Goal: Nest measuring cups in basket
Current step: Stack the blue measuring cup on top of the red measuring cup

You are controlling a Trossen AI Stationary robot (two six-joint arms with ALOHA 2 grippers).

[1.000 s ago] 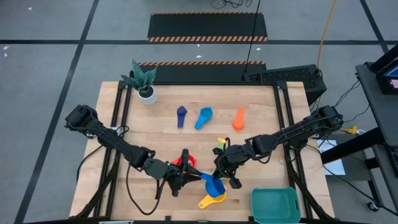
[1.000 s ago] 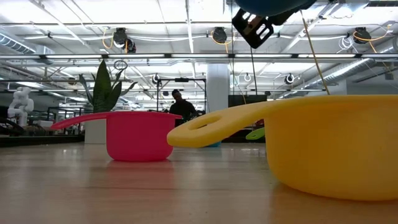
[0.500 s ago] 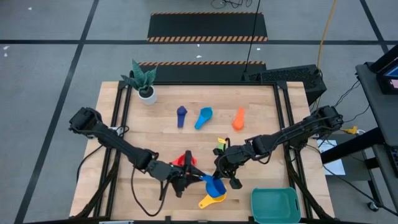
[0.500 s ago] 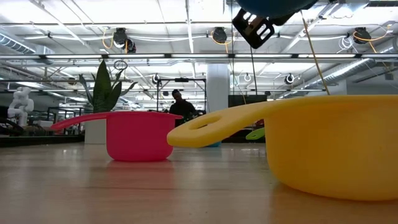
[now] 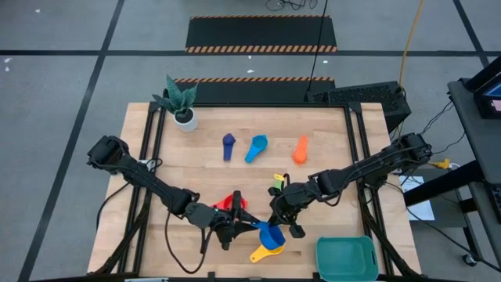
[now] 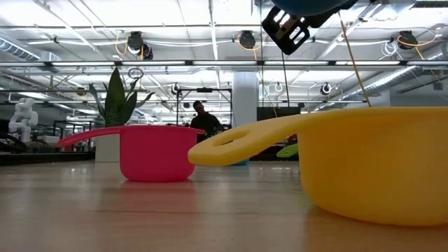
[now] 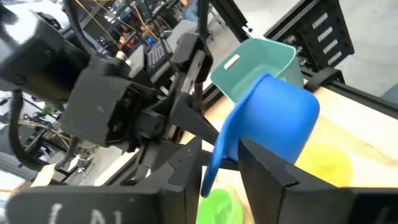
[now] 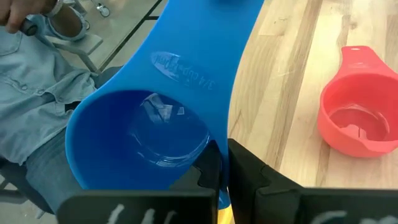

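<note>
My right pincer [image 5: 279, 225] is closing fully on the blue cup [image 5: 271, 234], gripping it at the bowl's wall and holding it in the air just above the yellow cup [image 5: 264, 252], near the table's [image 5: 329, 149] front edge. My left pincer [image 5: 239, 225] is sitting at the end of that cup's handle. Whether it is pinching the handle or only bracketing it, I cannot tell.

The basket [image 5: 347, 244] is standing at the front right corner, apart from the blue cup. The red cup [image 5: 235, 204] is partly hiding behind my left wrist from above, while my right wrist view is showing its open bowl [image 8: 357, 118] plainly. The low view is cutting the blue cup off at its upper edge and filling up with the yellow cup [image 6: 371, 164].
</note>
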